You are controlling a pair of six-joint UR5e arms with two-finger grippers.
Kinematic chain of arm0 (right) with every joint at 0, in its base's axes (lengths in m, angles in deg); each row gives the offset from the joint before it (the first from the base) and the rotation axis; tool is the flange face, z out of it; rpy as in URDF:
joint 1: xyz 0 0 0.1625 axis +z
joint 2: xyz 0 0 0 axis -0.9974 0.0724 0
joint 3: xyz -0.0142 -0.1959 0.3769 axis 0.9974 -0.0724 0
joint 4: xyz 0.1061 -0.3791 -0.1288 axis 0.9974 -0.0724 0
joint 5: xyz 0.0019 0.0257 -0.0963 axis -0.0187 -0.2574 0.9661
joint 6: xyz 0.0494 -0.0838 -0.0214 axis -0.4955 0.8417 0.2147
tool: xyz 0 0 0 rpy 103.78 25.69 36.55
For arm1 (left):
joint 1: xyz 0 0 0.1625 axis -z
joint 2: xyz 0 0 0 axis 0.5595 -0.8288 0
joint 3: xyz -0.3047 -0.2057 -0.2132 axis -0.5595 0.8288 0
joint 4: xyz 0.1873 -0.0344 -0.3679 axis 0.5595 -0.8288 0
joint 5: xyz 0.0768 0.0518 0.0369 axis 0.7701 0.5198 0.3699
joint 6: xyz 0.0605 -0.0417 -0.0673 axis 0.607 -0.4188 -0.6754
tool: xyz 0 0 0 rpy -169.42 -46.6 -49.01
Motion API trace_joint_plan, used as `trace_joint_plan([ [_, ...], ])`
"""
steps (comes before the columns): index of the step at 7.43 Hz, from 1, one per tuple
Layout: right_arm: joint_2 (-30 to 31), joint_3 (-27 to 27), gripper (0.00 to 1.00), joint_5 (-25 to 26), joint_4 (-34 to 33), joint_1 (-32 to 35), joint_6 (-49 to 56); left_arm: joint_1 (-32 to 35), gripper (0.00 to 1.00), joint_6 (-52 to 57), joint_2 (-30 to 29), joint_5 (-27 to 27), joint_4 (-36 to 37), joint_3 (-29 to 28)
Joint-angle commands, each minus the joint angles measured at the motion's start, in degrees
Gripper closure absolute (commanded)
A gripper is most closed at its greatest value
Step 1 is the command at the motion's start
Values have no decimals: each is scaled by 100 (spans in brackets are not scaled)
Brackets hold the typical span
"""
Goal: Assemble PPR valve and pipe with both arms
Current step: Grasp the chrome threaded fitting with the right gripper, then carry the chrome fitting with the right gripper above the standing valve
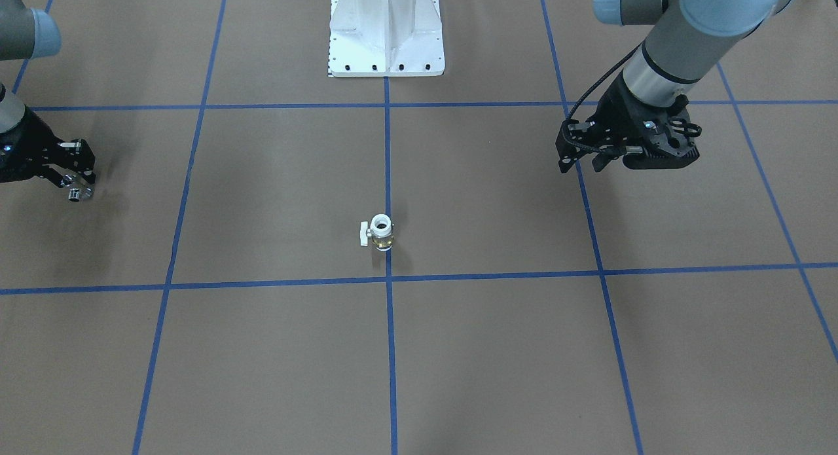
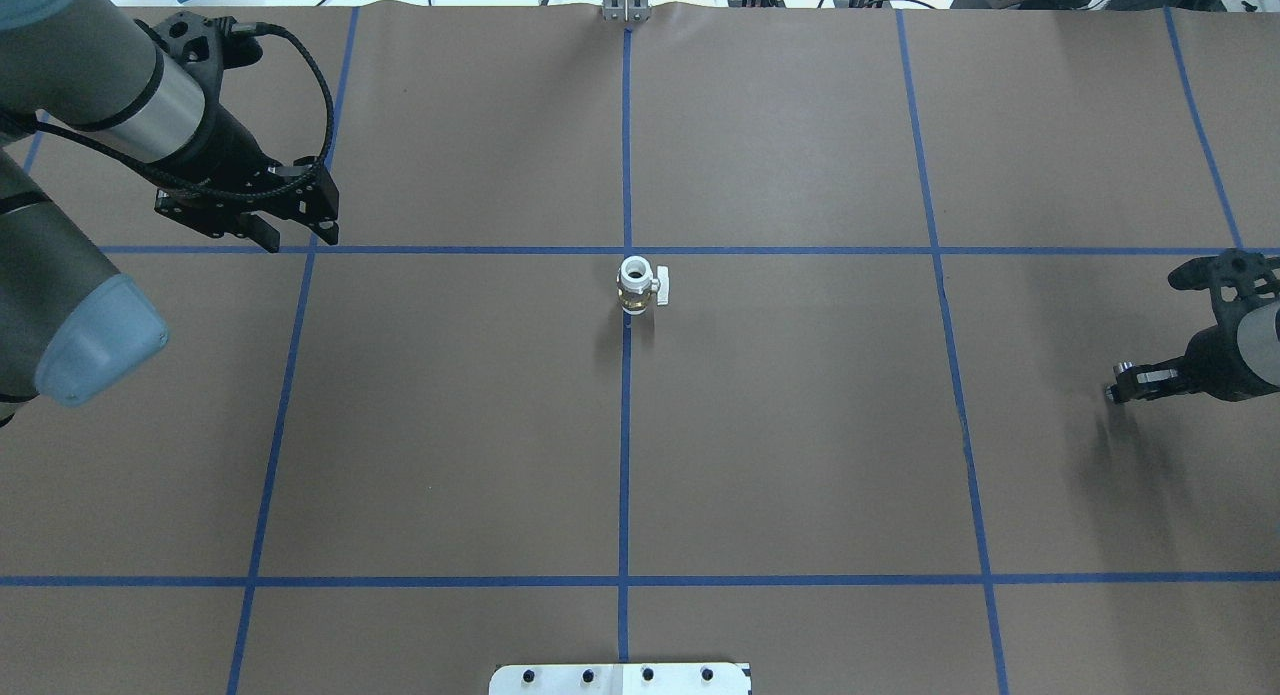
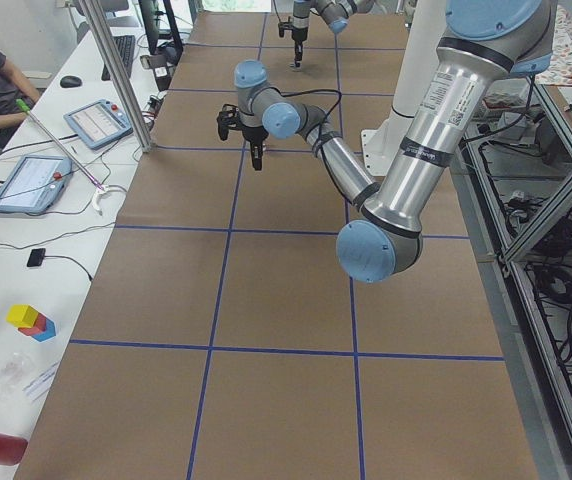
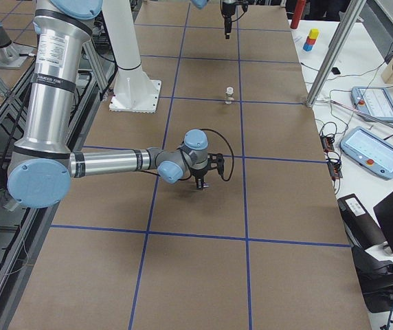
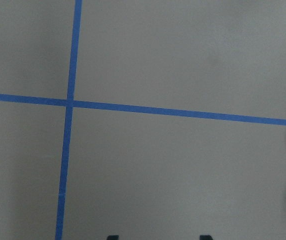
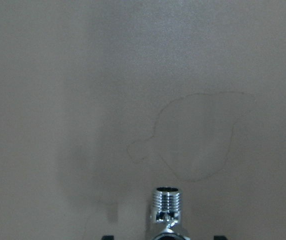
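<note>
The PPR valve (image 2: 634,287) stands upright and unheld on the centre tape line (image 2: 624,475). Far to the valve's right, the right gripper (image 1: 77,188) closes on the pipe (image 6: 167,209). Far to its left, the left gripper (image 2: 295,240) hangs wide and empty. It should probably grip the brass middle, clear of the handle, leaving the top ring free. The table (image 2: 800,425) is brown paper, and a bench beyond it holds tablets (image 3: 96,122).

Brown table (image 1: 491,200) blue-gridded; white-and-brass PPR valve (image 1: 381,232)
</note>
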Motion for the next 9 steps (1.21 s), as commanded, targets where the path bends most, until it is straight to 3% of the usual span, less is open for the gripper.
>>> trace_joint_plan([
  [1, -4, 1, 100, -365, -15, 303, 230, 0, 37, 0, -12, 0, 10, 7],
  [4, -187, 168, 100, -587, -94, 622, 144, 18, 38, -27, -3, 0, 10, 68],
  [7, -1869, 370, 100, -552, -2248, 692, -23, 88, 38, 278, 252, 0, 1, 200],
  [9, -3546, 318, 100, -491, -3717, 344, -1080, 227, 38, 937, 498, 18, -16, 165],
])
